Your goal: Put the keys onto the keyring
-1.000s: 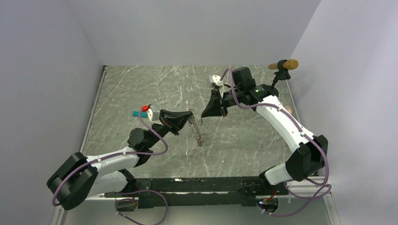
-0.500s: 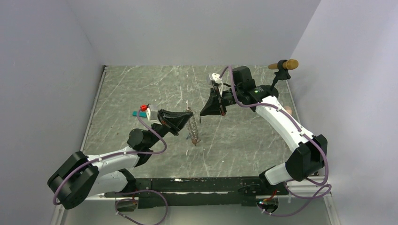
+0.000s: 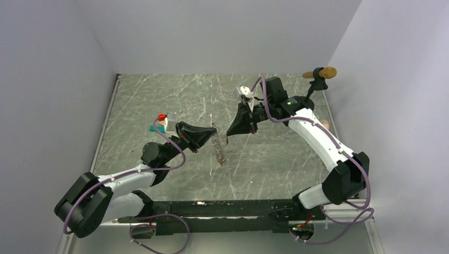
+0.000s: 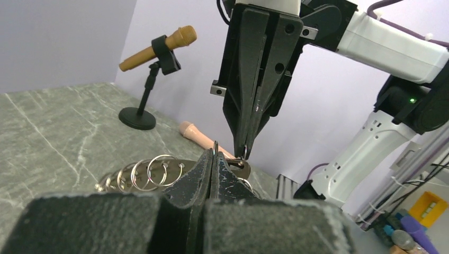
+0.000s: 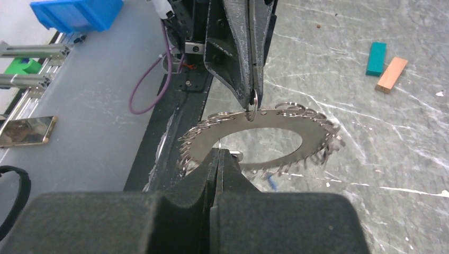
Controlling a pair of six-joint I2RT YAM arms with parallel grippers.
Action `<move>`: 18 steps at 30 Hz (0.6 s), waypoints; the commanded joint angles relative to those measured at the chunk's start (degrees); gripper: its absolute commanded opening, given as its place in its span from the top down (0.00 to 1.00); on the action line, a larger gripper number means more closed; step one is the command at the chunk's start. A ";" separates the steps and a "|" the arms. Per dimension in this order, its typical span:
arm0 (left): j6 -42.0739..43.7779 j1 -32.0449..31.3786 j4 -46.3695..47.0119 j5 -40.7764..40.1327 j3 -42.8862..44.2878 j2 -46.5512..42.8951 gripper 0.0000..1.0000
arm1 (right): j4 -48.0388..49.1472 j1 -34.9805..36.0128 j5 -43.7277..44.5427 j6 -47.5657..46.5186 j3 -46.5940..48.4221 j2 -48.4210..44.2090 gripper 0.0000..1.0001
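Observation:
The keyring (image 3: pixel 219 148) is a flat grey metal oval with a wide hole and many small split rings round its rim. It hangs above the table between both arms. In the left wrist view my left gripper (image 4: pixel 214 156) is shut on one split ring at the keyring (image 4: pixel 177 170) rim. My right gripper (image 4: pixel 245 151) comes down from above, shut on a separate loose ring. The right wrist view shows the right gripper (image 5: pixel 217 153) holding the loose ring in front of the keyring (image 5: pixel 317 132) and the left gripper (image 5: pixel 252 103) pinching the far rim. A small blue key (image 5: pixel 271 182) dangles under it.
A teal block (image 5: pixel 376 58) and a tan block (image 5: pixel 392 74) lie on the marble table at the left. A brown microphone on a black stand (image 3: pixel 319 74) stands at the far right corner, with a beige handle (image 4: pixel 198 135) lying near it. Walls close three sides.
The keyring hung long and slanted from the left gripper; it now hangs straighter down between both tips. The left wrist shifted slightly to the far left. Both grippers stay shut.

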 commanded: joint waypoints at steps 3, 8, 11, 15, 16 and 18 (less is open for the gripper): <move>-8.12 1.62 6.71 5.98 2.96 0.48 1.00 | 2.58 -0.18 -3.63 1.45 0.44 -0.83 1.00; -9.72 1.77 9.17 7.89 3.70 2.62 1.00 | 5.89 -0.11 -2.65 5.40 -0.40 -0.83 1.00; -9.49 1.71 9.50 8.08 4.05 3.27 1.00 | 8.02 -0.04 -1.66 7.83 -1.20 -0.86 1.00; -8.90 1.74 8.92 8.41 4.44 3.38 1.00 | 9.27 0.02 -0.90 9.16 -1.61 -0.85 1.00; -8.73 1.77 8.68 8.45 4.43 3.29 1.00 | 9.45 0.05 -0.78 9.35 -1.62 -0.85 1.00; -8.57 1.74 8.54 8.37 4.47 3.24 1.00 | 9.49 0.11 -0.58 9.50 -1.63 -0.98 1.00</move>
